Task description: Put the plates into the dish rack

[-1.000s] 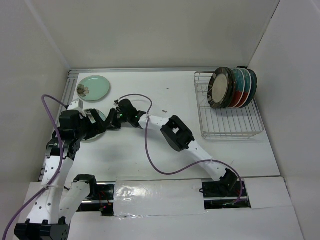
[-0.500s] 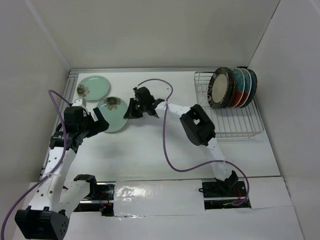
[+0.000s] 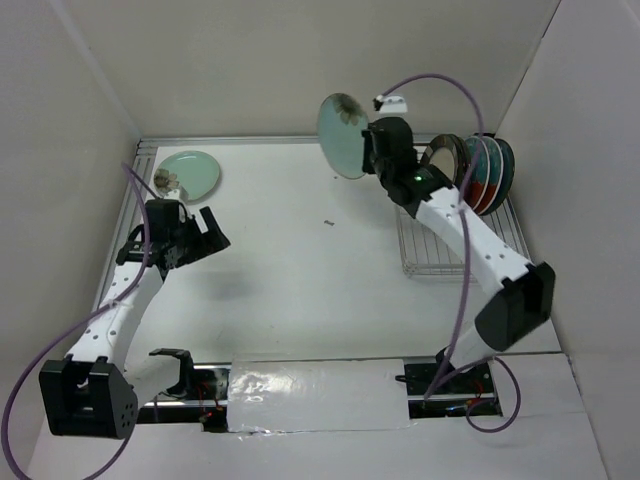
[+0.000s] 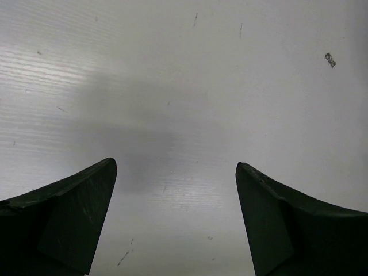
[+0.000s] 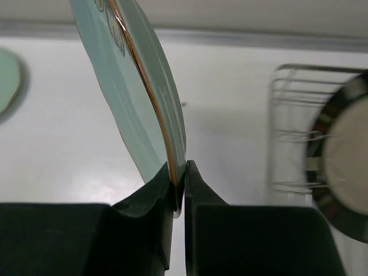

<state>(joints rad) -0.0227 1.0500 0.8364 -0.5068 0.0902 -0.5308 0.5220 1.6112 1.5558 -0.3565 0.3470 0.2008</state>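
Note:
My right gripper (image 3: 368, 152) is shut on the rim of a mint-green flower plate (image 3: 341, 134) and holds it on edge in the air, left of the dish rack (image 3: 455, 250). In the right wrist view the plate (image 5: 135, 86) rises from the gripper (image 5: 180, 178). A second mint-green plate (image 3: 187, 174) lies flat at the far left. Several plates stand in the rack's far end: a cream plate with a dark striped rim (image 3: 440, 176) in front, red-and-teal (image 3: 485, 180) and dark teal ones behind. My left gripper (image 3: 205, 232) is open and empty over bare table (image 4: 175, 172).
White walls close in the table on the left, back and right. A metal rail (image 3: 140, 180) runs along the left edge beside the flat plate. The rack's near part holds bare tines. A small dark speck (image 3: 329, 222) lies mid-table.
My right gripper has lifted the mint-green plate off the table at the left and carried it up and right to beside the rack. My left gripper stayed open and moved only slightly.

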